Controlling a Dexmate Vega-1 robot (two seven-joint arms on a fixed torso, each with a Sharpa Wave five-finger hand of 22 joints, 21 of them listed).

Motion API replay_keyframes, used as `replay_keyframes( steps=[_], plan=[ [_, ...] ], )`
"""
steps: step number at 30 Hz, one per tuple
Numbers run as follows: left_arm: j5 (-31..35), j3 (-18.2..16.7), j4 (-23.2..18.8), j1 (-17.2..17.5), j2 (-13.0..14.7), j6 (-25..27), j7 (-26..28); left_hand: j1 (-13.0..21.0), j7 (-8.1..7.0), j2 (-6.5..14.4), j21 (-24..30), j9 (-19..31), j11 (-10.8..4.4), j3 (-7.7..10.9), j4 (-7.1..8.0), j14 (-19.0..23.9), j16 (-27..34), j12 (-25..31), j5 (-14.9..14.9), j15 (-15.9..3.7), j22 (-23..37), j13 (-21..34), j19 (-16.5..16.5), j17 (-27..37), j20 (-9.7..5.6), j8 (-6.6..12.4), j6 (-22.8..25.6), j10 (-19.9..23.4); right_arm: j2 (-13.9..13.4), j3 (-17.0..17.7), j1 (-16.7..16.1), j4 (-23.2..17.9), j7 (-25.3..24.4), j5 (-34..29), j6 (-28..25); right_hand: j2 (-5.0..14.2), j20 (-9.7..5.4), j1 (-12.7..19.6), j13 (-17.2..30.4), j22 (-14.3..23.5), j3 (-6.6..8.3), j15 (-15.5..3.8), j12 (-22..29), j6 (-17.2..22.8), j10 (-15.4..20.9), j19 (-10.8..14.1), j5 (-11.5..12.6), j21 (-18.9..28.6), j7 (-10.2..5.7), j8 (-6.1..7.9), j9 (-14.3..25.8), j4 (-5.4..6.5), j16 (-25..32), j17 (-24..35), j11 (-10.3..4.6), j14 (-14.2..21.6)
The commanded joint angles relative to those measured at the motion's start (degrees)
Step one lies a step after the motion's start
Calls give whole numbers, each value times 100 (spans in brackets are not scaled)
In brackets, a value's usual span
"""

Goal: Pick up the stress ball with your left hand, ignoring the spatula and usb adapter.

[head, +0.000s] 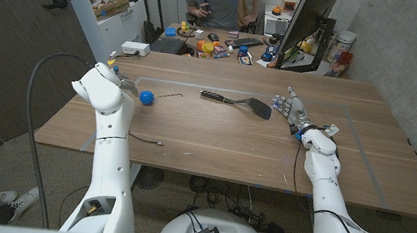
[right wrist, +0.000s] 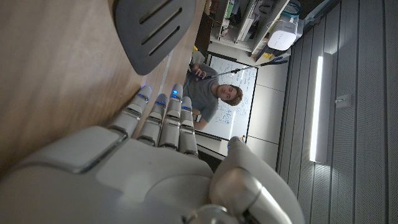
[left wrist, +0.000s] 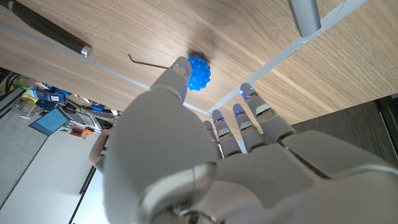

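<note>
Fingers (left wrist: 249,115) of the left hand (head: 116,76) are spread apart and hold nothing; in the left wrist view the thumb tip sits just beside the stress ball (left wrist: 199,71), contact not discernible. Stress ball (head: 146,97), blue and knobbly, lies on the tabletop (head: 213,144) at left of centre in the head view, just right of the left hand. Thin dark wire (head: 170,94) runs rightward from the ball. Spatula (head: 237,102), black, lies at centre frame, blade pointing toward the right hand (head: 290,109). Right hand stands at right of frame, fingers (right wrist: 163,118) straight and close together, gripping nothing, blade just ahead of them. Small usb adapter (head: 160,143) with its cable lies lower left of centre. Person seated at the desk at top of frame.
</note>
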Motion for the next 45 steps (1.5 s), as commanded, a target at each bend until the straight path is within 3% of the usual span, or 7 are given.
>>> replay_keyframes(
  steps=[1,14,45],
  plan=[
    [-497,78,905,-378,313,293,465,-49,26,7,-16,18,37,-21,8,-23,-33,-18,-16,-716,27,12,-21,27,-434,-23,-8,-39,-30,43,65,94,-104,-73,-24,200,19,55,17,12,40,0,-7,-19,-2,27,42,25,1,1,33,9,12,12,-17,-14],
    [-640,644,2215,-1130,704,786,436,-116,74,36,-32,19,14,-45,48,12,-44,-28,-17,-708,32,13,-27,31,-425,-16,86,21,-5,129,50,75,-136,-25,-1,201,28,55,18,12,42,-1,-24,-28,-29,18,42,22,-3,-3,33,8,5,11,-38,-39],
    [-1688,1596,3467,-1781,1141,1072,1006,-215,60,102,-34,20,-24,-79,87,161,-48,-43,-24,-785,40,14,26,34,-442,-7,306,179,-10,317,111,152,-102,95,169,193,31,57,19,11,41,20,-76,-95,-133,-17,41,11,-32,-24,33,2,-15,9,-75,-119]
  ],
)
